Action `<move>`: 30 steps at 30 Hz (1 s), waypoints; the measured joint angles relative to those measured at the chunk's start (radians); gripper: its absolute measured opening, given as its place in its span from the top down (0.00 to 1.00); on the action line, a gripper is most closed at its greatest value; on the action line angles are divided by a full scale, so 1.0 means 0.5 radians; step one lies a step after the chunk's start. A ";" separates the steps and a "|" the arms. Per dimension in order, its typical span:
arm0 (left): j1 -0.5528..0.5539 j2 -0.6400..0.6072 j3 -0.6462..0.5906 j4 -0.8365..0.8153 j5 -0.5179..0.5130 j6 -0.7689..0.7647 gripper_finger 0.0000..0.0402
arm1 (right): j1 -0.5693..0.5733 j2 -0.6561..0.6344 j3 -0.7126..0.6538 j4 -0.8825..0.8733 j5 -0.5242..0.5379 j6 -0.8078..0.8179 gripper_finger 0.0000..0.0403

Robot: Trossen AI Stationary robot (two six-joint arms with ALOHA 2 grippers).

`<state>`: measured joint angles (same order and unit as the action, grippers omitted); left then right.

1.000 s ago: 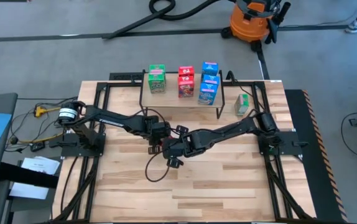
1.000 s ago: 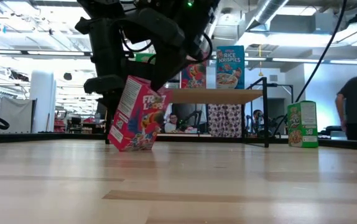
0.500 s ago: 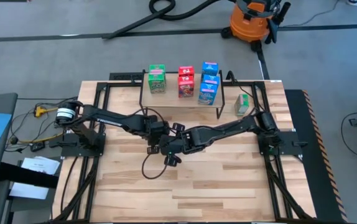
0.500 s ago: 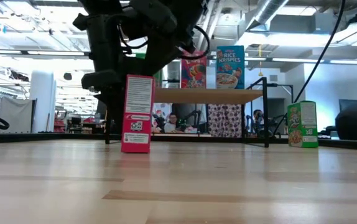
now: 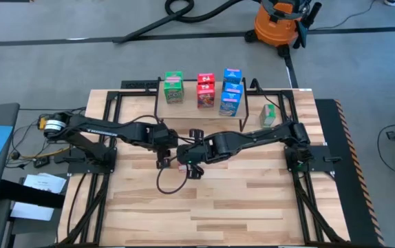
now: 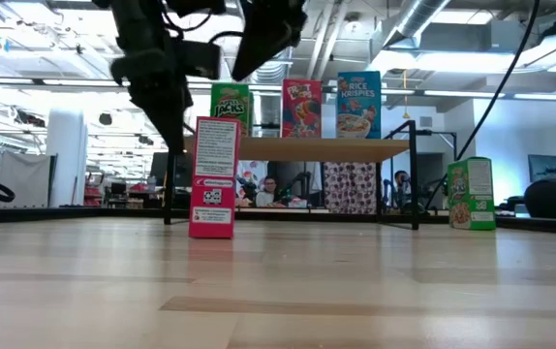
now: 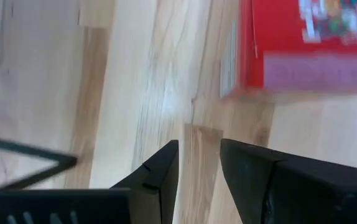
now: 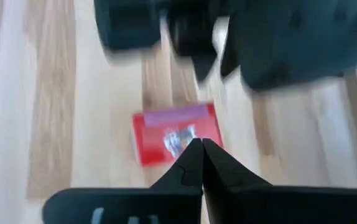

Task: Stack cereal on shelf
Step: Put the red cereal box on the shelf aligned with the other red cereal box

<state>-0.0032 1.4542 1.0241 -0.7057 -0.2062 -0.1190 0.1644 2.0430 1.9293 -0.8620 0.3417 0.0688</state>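
A red cereal box [image 6: 213, 177] stands upright on its short bottom end on the wooden table, a narrow side toward the low view. It also shows in the left wrist view [image 7: 309, 43] and the right wrist view [image 8: 175, 134]. My left gripper [image 7: 199, 165] hangs above and to its left, open a little with nothing in it. My right gripper [image 8: 202, 149] hangs above the box, shut and empty. Neither touches the box. The shelf [image 5: 201, 110] stands at the table's far side with green [image 5: 173, 87], red [image 5: 206, 91] and blue [image 5: 231, 91] cereal boxes on top.
One more green cereal box [image 5: 268, 114] stands upright on the table to the right of the shelf, also in the low view [image 6: 471, 193]. A black cable loops in the air near the grippers [image 5: 170, 182]. Bare wood lies toward the near edge.
The red box leaned tilted under the grippers with its front toward the low view; it has turned about and now stands upright on the table. Both grippers have risen clear of it.
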 joint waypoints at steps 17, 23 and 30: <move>-0.037 -0.356 -0.007 -0.304 -0.009 -0.021 0.73 | -0.197 0.001 0.079 -0.082 -0.590 0.108 0.55; -0.041 -0.354 -0.006 -0.421 0.089 0.024 0.73 | -0.198 0.003 0.079 -0.037 -0.759 0.431 0.41; -0.136 -0.390 -0.006 -0.505 0.331 0.056 0.73 | -0.151 0.002 0.078 0.104 -1.037 0.783 0.38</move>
<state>-0.0714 1.2593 1.0210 -0.9579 -0.0406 -0.0910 0.0891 2.0438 1.9682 -0.8099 -0.1768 0.4601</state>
